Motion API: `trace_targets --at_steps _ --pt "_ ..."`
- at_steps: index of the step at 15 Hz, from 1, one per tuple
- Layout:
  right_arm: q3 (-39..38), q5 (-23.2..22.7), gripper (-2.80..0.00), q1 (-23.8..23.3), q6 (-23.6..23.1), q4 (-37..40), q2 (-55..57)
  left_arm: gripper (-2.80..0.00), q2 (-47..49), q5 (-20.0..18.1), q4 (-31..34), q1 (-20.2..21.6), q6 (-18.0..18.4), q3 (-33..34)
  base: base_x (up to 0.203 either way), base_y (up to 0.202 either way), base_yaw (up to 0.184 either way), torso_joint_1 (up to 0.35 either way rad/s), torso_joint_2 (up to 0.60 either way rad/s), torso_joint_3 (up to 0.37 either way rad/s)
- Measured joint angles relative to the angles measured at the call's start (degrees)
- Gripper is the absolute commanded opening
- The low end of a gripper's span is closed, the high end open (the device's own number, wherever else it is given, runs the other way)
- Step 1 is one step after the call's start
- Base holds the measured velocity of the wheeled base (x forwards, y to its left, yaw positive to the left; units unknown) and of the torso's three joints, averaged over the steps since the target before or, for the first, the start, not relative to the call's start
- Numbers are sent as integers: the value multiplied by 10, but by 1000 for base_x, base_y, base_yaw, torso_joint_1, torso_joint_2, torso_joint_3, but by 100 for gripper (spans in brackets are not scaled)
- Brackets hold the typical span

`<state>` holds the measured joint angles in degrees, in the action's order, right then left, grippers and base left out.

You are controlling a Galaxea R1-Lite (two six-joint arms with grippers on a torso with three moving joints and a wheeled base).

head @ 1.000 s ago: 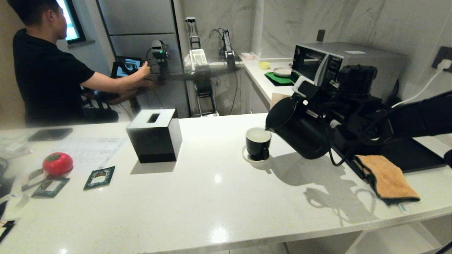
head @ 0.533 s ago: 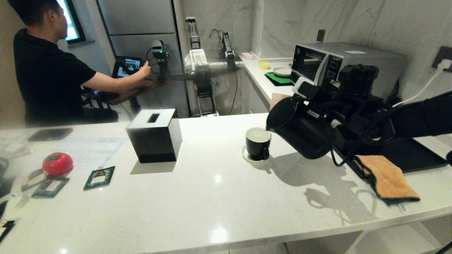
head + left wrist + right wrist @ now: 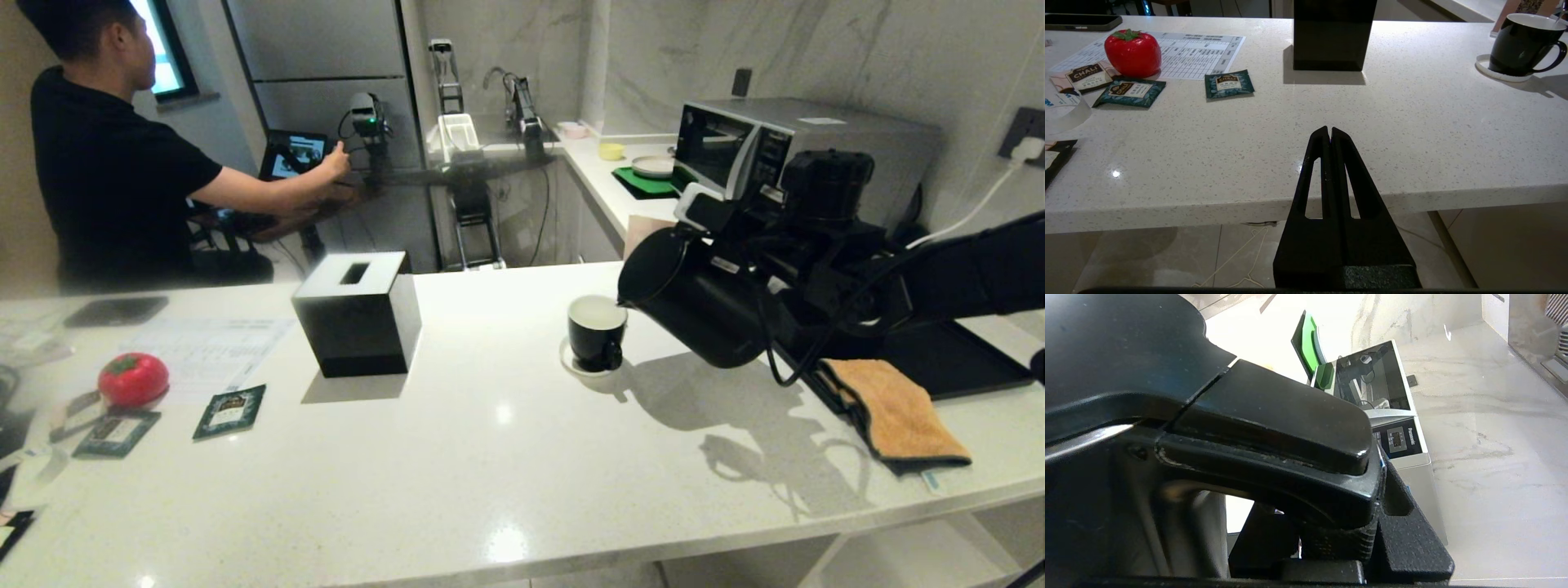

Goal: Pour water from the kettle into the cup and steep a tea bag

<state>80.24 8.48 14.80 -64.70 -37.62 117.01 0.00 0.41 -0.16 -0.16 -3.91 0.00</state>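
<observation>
The right claw is clamped on the loop handle of the tall matte black electric kettle, which hangs tilted above the white speckled stone counter, towards its right end; its short spout sits just over the rim of the small black mug with a white inside; the mug stands on a small white saucer right of the counter's middle; whether water is running cannot be told. The left claw has its fingers pressed together, empty, level with the counter's near edge. A black cube tissue box stands towards the far edge; dark green tea-bag packets lie near the left end beside a red tomato-shaped object; an orange cloth lies at the right end.
</observation>
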Motion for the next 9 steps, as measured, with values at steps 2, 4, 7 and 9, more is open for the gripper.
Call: trace_targets --at_steps 2,4,7,9 --pt "0 0 -280 0 0 0 1 -280 0 0 0 0 0 0 0 0 0 0 0 0" --pt "0 0 -280 0 -2 0 3 -280 0 0 0 0 0 0 0 0 0 0 0 0" --pt "0 -1 -280 0 -15 0 6 -280 0 0 0 0 0 0 0 0 0 0 0 0" --pt "0 -1 -280 0 -15 0 7 -280 0 0 0 0 0 0 0 0 0 0 0 0"
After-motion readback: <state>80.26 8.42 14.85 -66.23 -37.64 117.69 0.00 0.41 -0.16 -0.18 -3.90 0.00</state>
